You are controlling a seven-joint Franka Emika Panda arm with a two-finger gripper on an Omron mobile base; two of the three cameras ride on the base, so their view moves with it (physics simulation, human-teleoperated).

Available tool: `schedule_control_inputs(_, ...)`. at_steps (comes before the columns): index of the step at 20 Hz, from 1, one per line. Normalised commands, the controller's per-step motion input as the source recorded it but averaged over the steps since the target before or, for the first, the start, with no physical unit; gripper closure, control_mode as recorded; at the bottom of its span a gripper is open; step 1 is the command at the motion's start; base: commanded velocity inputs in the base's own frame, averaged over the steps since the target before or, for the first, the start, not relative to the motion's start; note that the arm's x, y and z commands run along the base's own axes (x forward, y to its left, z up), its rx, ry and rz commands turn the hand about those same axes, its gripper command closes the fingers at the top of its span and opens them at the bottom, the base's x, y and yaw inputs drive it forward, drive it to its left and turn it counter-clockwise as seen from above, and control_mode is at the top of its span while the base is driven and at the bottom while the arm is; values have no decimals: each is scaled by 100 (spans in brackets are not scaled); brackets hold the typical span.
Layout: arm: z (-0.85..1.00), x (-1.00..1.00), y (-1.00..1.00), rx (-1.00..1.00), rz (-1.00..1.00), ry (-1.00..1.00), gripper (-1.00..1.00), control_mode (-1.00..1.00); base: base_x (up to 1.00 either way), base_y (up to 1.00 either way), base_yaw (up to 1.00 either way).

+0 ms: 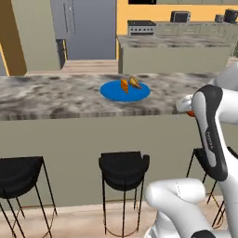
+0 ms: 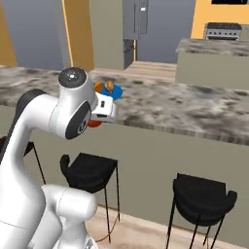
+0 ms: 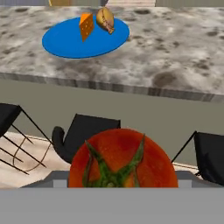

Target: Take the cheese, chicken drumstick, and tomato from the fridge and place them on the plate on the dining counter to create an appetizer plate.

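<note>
Gripper point(image 3: 122, 186) holds the tomato point(image 3: 123, 159) between its jaws, short of the dining counter point(image 3: 175, 52) edge and above the black stools point(image 3: 85, 133). The plate point(image 3: 70, 41) lies on the counter top, well ahead of the tomato; the cheese point(image 3: 86, 26) and the drumstick point(image 3: 105, 19) rest on it side by side.

Three black stools point(image 1: 123, 169) stood on thin wire legs over a pale wood floor point(image 1: 69, 218). Farther back rose a shorter marble-topped island point(image 1: 176, 51) — behind it, a stove point(image 1: 141, 27) against an orange wall point(image 1: 148, 11).
</note>
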Motion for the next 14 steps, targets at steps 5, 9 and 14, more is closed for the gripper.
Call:
schedule_control_inputs(5,0,0,0,0,0,0,100,100,82,83,-29)
schedule_control_inputs(9,0,0,0,0,0,0,100,100,76,79,-27)
schedule_control_inputs(14,0,0,0,0,0,0,100,100,41,22,-22)
